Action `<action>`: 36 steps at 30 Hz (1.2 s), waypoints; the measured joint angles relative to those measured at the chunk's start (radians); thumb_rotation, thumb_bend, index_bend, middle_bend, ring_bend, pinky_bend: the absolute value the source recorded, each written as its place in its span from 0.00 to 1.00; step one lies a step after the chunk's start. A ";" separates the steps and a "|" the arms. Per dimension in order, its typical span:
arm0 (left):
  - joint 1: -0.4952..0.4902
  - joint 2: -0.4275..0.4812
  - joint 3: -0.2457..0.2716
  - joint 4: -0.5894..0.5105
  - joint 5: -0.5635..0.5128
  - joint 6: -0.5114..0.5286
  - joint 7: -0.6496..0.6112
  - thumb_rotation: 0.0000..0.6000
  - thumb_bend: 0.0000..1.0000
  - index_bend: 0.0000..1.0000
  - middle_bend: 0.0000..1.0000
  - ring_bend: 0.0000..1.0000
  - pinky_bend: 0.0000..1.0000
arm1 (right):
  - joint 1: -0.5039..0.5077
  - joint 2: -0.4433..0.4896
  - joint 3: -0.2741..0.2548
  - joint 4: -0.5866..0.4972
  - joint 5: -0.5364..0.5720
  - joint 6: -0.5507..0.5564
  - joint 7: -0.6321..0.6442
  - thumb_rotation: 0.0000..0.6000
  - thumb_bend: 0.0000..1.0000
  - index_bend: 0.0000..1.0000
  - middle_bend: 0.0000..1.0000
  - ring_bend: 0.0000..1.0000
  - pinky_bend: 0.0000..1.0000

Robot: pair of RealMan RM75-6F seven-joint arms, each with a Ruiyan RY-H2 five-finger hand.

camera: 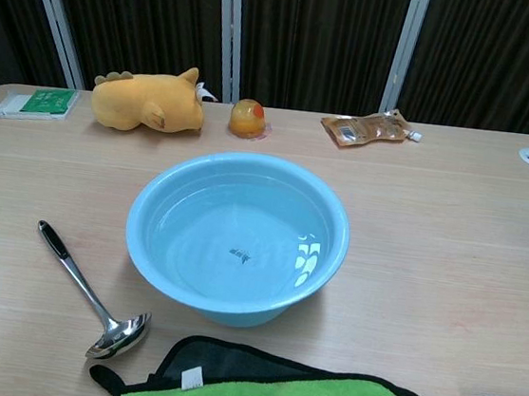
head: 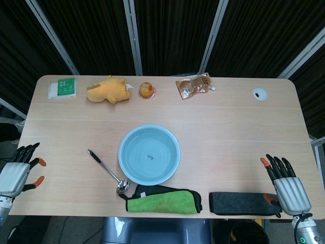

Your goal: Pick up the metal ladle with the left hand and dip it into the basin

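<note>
The metal ladle lies flat on the table left of the light blue basin, its black-tipped handle pointing far left and its bowl near the front edge. The basin holds water. My left hand hovers at the table's left edge, fingers apart and empty, well left of the ladle. At the front right corner my right hand is open and holds nothing. Neither hand shows in the chest view.
A green cloth lies in front of the basin, touching the ladle's bowl, with a dark grey cloth to its right. Along the far edge sit a green-white packet, a yellow plush, an orange round toy and a brown pouch.
</note>
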 measured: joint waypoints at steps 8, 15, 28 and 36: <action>-0.068 -0.081 -0.037 0.029 -0.042 -0.085 0.056 1.00 0.28 0.45 0.00 0.00 0.00 | 0.007 0.016 0.003 0.005 0.017 -0.014 0.034 1.00 0.00 0.00 0.00 0.00 0.00; -0.139 -0.156 -0.061 0.059 -0.074 -0.171 0.101 1.00 0.28 0.44 0.00 0.00 0.00 | 0.011 0.029 0.008 0.009 0.035 -0.021 0.061 1.00 0.00 0.00 0.00 0.00 0.00; -0.240 -0.245 -0.072 0.097 -0.126 -0.311 0.145 1.00 0.27 0.37 0.00 0.00 0.00 | 0.024 0.035 0.017 0.017 0.062 -0.042 0.087 1.00 0.00 0.00 0.00 0.00 0.00; -0.278 -0.284 -0.063 0.133 -0.141 -0.364 0.155 1.00 0.25 0.40 0.00 0.00 0.00 | 0.025 0.032 0.016 0.017 0.062 -0.042 0.077 1.00 0.00 0.00 0.00 0.00 0.00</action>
